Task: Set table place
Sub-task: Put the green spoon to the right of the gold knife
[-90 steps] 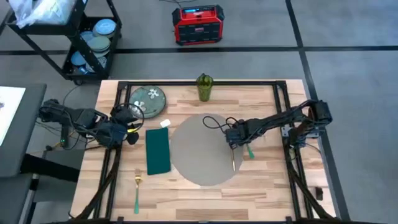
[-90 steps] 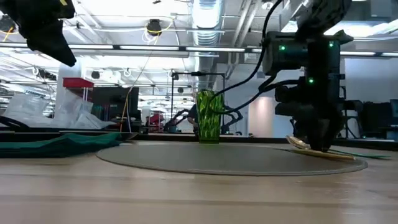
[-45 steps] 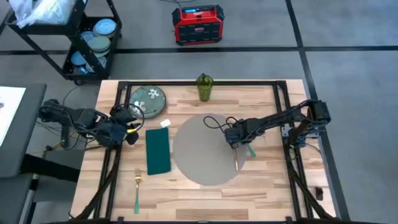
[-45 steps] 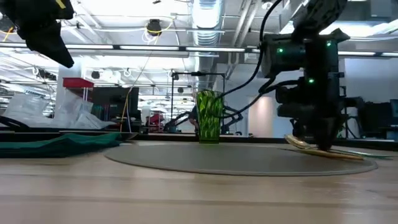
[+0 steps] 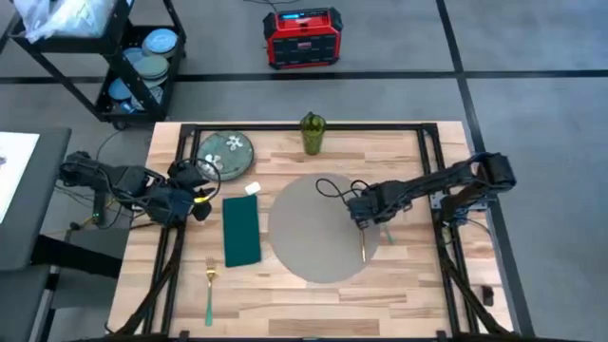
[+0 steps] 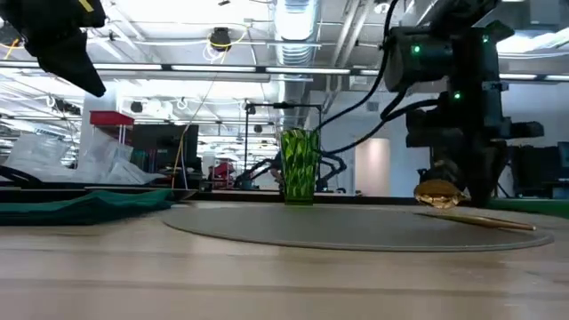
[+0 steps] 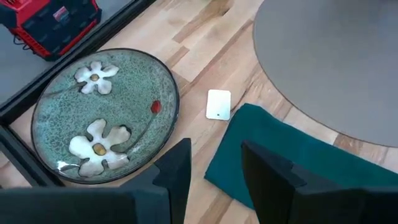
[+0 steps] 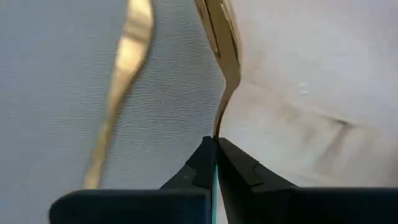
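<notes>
The round grey placemat [image 5: 309, 228] lies in the middle of the wooden table [image 5: 408, 152]. My right gripper [image 5: 365, 218] stands over the mat's right edge, shut on a spoon with a gold bowl [image 6: 438, 190] and a teal handle. Beside it a gold utensil [image 5: 362, 245] lies flat on the mat, also seen in the right wrist view [image 8: 121, 74]. My left gripper [image 7: 214, 171] is open above the table's left edge, near the floral plate [image 7: 102, 115] and the teal napkin [image 7: 292, 165], and touches nothing. My right gripper pinches the spoon between its two fingers where the thin gold neck [image 8: 218, 124] meets the teal handle [image 8: 216, 177]. The fingers come down from above. The bowl [image 8: 219, 28] is raised clear of the mat; whether the handle's end rests on the table stays hidden.
A green glass [image 5: 313, 133] stands at the far edge behind the mat. A gold fork with a teal handle [image 5: 209, 285] lies near left, and a small white card [image 5: 252, 188] lies by the napkin. Bare wood shows to the right of the mat.
My right gripper has shifted a little toward the table's right edge and risen, still shut on the spoon. The spoon's bowl, which lay on the mat, is now lifted off it.
</notes>
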Controlling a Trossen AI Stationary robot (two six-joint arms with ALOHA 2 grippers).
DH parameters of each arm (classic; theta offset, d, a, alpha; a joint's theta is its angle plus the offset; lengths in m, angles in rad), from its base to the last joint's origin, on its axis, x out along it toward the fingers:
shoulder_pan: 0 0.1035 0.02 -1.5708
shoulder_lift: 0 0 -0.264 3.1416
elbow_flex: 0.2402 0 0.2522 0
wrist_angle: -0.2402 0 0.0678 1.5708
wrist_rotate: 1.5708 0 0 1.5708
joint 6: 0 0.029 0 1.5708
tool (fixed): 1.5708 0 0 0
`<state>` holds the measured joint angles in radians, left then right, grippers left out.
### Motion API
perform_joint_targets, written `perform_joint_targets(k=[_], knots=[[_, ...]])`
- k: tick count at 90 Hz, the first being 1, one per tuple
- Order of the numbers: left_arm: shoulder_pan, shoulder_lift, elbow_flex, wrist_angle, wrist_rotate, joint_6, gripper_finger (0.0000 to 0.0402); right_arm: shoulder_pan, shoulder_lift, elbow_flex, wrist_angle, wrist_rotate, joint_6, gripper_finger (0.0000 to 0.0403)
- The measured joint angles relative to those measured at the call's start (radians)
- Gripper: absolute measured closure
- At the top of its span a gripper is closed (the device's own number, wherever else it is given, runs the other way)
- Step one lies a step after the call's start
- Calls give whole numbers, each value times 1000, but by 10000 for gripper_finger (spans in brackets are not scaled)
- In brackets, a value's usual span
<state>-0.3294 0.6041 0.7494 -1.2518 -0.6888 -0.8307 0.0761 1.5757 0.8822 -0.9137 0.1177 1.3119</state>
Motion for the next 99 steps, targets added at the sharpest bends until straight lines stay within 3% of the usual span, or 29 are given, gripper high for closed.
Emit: perform_joint_targets(k=[26,37,56,79,99], knots=[[0,0,0,-13,0,0,279,58,-18,-19,197,0,94,402],[0,0,0,-13,0,0,279,84,-20,-78,262,34,175,403],[0,0,0,-13,0,-2,279,143,-117,-251,543,113,338,403],[0,0,0,-14,0,-26,279,210,-311,-399,547,256,523,403],[0,0,0,-14,0,-57,279,237,-424,-398,512,353,540,403]])
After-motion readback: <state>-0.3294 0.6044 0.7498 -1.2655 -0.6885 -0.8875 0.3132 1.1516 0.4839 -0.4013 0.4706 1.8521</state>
